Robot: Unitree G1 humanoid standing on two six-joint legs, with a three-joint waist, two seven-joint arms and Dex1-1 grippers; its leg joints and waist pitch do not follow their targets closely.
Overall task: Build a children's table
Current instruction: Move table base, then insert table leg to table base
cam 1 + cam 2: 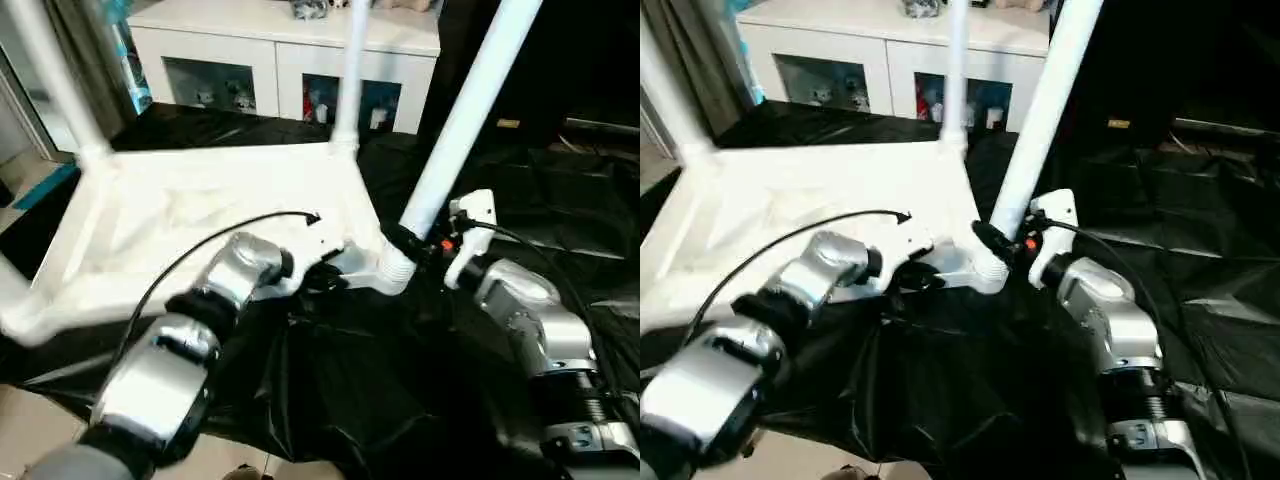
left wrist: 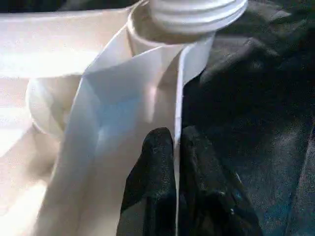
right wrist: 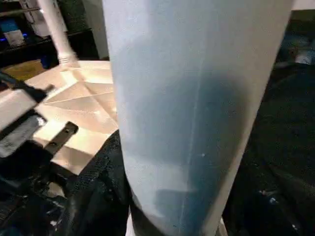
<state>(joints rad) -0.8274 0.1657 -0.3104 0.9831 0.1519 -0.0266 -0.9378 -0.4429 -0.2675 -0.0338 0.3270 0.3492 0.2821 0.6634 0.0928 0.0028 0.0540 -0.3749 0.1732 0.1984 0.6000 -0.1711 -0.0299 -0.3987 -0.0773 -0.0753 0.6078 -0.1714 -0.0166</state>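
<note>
the children's table (image 1: pixel 200 215) lies upside down on black sheeting, all four legs apparently in, the left gripper (image 2: pixel 174 147) pinching its rim, the right gripper (image 1: pixel 418 250) clasping the near-corner leg (image 1: pixel 465 120), perhaps not fully seated.

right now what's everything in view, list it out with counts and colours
table top: one, white, upside down on the sheet
legs: four, white, upright at the top's corners
sheet: one, black, spread under the table
cabinet: one, white, glass-fronted, behind the table
left claw: one, black, pinched on the table top's edge by the near corner
right claw: one, black, around the base of the near leg
forearms: two, silver, at the near sides
</note>
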